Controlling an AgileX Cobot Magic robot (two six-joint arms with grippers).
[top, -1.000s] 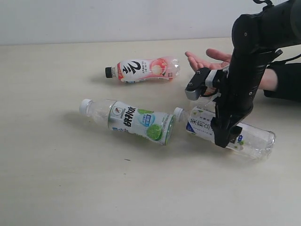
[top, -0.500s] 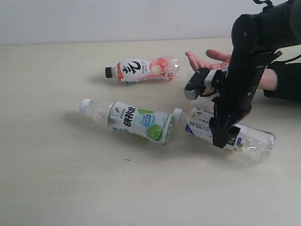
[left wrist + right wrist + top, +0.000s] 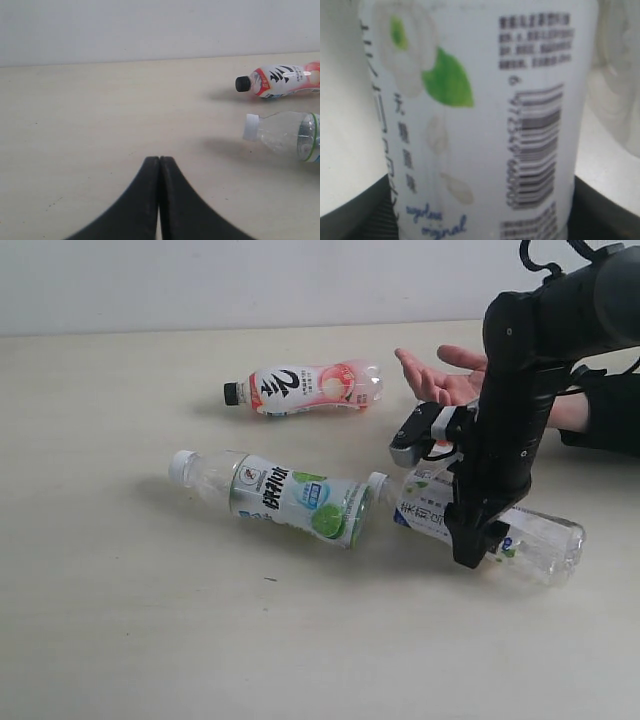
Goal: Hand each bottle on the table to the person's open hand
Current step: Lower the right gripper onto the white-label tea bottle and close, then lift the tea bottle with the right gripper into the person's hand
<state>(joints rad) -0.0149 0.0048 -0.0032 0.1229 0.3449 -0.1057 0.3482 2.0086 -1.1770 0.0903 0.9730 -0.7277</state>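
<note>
Bottles lie on the tabletop (image 3: 120, 620). The lime bottle (image 3: 290, 500) has its base almost touching the cap of the white bottle (image 3: 425, 508). The pink bottle (image 3: 305, 388) lies behind it and the hand (image 3: 440, 375) behind-right. Bare tabletop spreads to its left and front. The right gripper (image 3: 472, 545) has its jaws against both sides of the white bottle's label, which reads "original" near a barcode. The left gripper (image 3: 159, 162) has its jaws pressed together, empty.

Bottles, four: pink bottle (image 3: 305, 387), lime bottle (image 3: 285, 496), white-blue bottle (image 3: 422, 508), clear bottle. Hand (image 3: 440, 376), one. Grippers, two: left gripper (image 3: 159, 197), right gripper (image 3: 478, 538). Table (image 3: 120, 620), one.
</note>
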